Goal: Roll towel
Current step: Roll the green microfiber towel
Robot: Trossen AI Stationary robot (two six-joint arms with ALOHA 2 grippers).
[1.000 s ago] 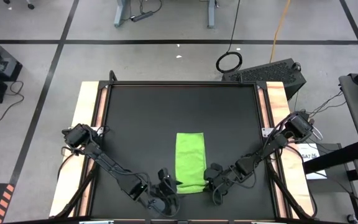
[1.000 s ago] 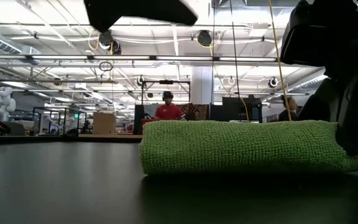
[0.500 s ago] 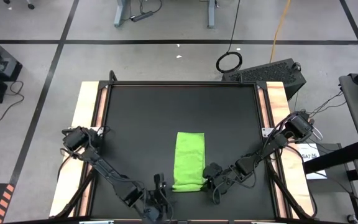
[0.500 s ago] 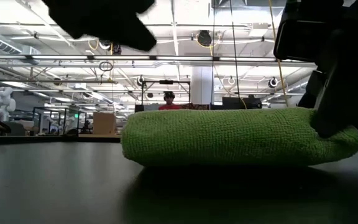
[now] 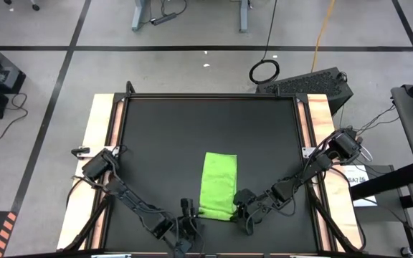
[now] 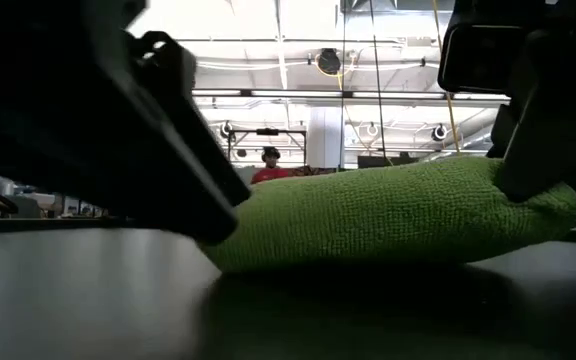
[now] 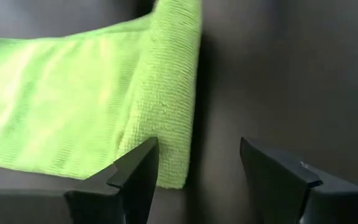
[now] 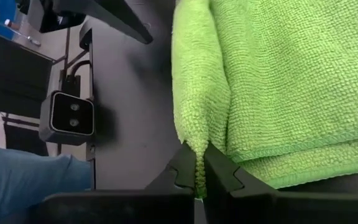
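The lime-green towel lies folded into a narrow strip on the black table, its long side running near to far. It also shows in the low view. My right gripper is low at the towel's near right corner and shut on it. My left gripper is open at table height by the near left corner. That corner lies just inside one finger; I cannot tell whether they touch. My right gripper pinches a raised fold at the towel's near right corner between its two fingers. The fingers come in low from the table's near right side. The pinched end stands a little higher than the rest, which lies on the table.
The black table top has wooden side rails. The low camera's box stands at the near edge, close to the towel. A person's leg is beside the table. There is free room on the table's far half.
My left gripper has come down from above the towel to table height beside its near left corner. The towel's near end, level a second ago, is now humped: raised at my right gripper's side and sloping down toward my left gripper.
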